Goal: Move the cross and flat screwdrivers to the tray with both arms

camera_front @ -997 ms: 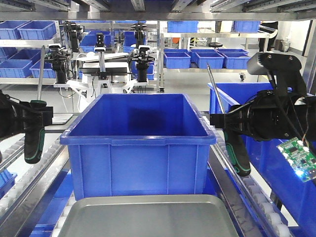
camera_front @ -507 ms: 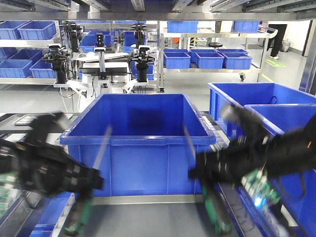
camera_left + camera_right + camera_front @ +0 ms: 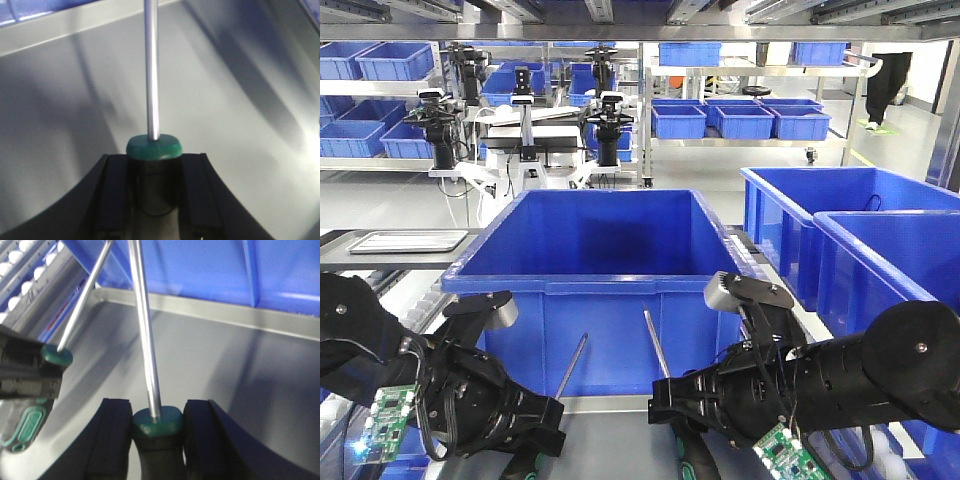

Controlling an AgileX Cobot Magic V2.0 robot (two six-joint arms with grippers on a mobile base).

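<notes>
Both screwdrivers hang low over the grey tray [image 3: 606, 438], handles down and shafts slanting up. My left gripper [image 3: 538, 448] is shut on one black-and-green handle, and its shaft [image 3: 570, 366] leans right. The left wrist view shows that green collar [image 3: 153, 148] between the fingers of my left gripper [image 3: 155, 162], over bare tray floor [image 3: 250, 125]. My right gripper [image 3: 682, 446] is shut on the other screwdriver [image 3: 156, 422], its shaft [image 3: 656, 346] leaning left. In the right wrist view my right gripper [image 3: 156, 412] sits right of the left-held screwdriver [image 3: 56, 355]. Both tips look too small for cross and flat to be told apart.
A deep blue crate [image 3: 600, 270] stands directly behind the tray, its front wall close to both shafts. Two more blue crates [image 3: 860, 250] line the right side. Roller conveyor rails run along both sides. A small metal tray [image 3: 408, 240] lies far left; shelving stands behind.
Both arms have swung down from beside the blue crate to the tray in front of it, each still holding its screwdriver. The shafts now lean toward each other.
</notes>
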